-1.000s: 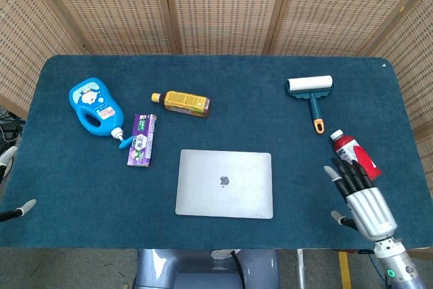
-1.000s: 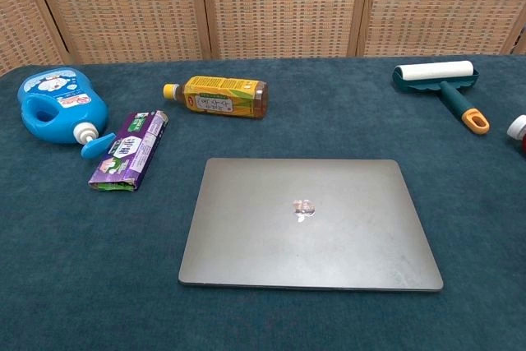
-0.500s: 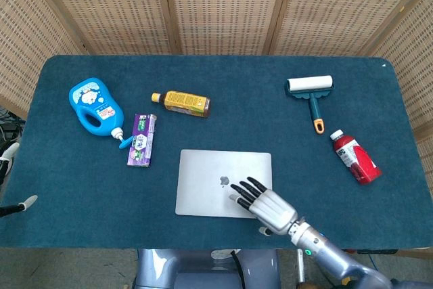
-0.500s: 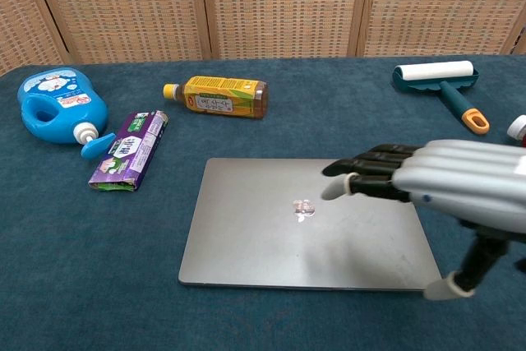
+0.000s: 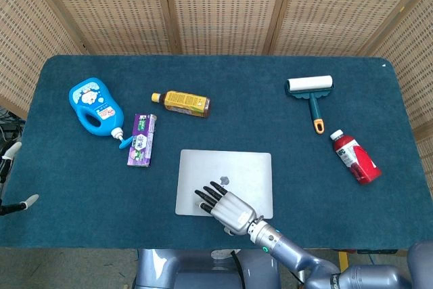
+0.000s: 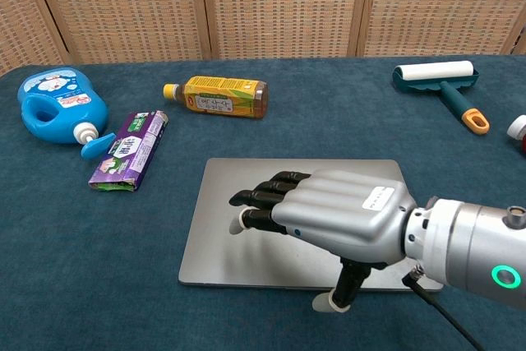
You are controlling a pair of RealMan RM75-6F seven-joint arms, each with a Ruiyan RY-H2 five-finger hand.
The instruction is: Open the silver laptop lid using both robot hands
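Note:
The silver laptop [image 5: 233,167] lies closed and flat on the blue table, near the front edge; its lid [image 6: 215,236] also shows in the chest view. My right hand [image 5: 226,206] hovers palm-down over the front left part of the lid, fingers stretched out and apart, holding nothing. In the chest view this hand [image 6: 329,215] covers the lid's middle, and its thumb hangs past the laptop's front edge. Whether it touches the lid is unclear. Only a fingertip or two of my left hand [image 5: 20,204] shows at the far left edge, above the table.
A blue detergent jug [image 5: 95,106] and a purple box [image 5: 142,140] lie at the left. A yellow bottle [image 5: 181,103] lies behind the laptop. At the right are a lint roller [image 5: 311,93] and a red bottle [image 5: 355,157]. Wicker screens stand behind the table.
My right hand swept from the table's front right corner leftward over the laptop, ending above its front left part. The laptop has not moved, nor has the left hand.

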